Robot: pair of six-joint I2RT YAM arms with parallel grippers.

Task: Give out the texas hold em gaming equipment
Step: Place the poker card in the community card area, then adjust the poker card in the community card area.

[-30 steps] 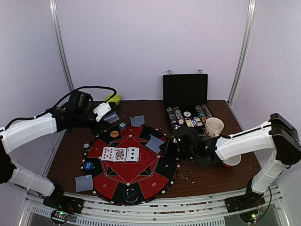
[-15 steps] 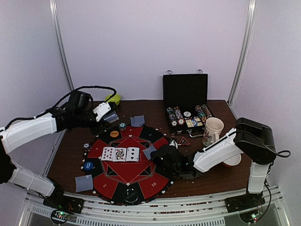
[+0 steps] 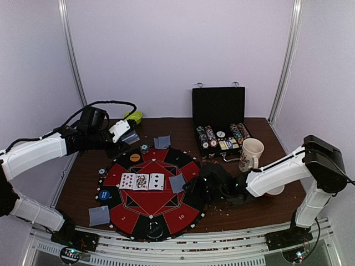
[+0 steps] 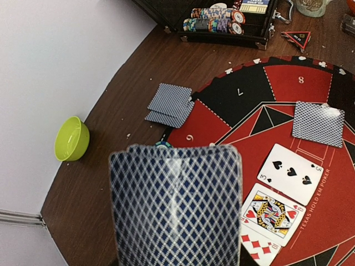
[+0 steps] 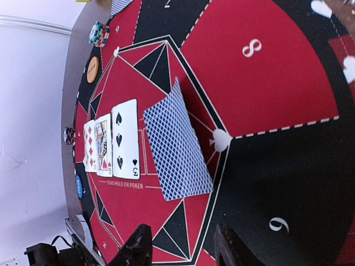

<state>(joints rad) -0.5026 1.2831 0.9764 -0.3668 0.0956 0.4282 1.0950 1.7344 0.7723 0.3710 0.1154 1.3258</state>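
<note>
My left gripper (image 3: 123, 133) is shut on a deck of blue-backed playing cards (image 4: 176, 205), held above the table's far left; the deck hides its fingers in the left wrist view. My right gripper (image 5: 183, 249) is open and empty, low over the round red-black mat (image 3: 152, 208). Just ahead of it a face-down card (image 5: 177, 147) lies flat on the mat, beside three face-up cards (image 3: 142, 181). Two face-down cards (image 4: 169, 103) lie beyond the mat and one (image 3: 99, 215) lies at its near left. A small red-black triangle (image 4: 295, 37) lies near the case.
An open black case (image 3: 219, 108) with striped poker chips (image 3: 222, 137) stands at the back right, a white mug (image 3: 252, 151) in front of it. A green bowl (image 4: 71, 138) sits at the far left. An orange disc (image 3: 135, 157) and blue disc (image 3: 104, 194) lie on the mat.
My right gripper opened and let go of the face-down card, which now lies beside the three face-up cards, then drew back to the right. The left arm has not moved.
</note>
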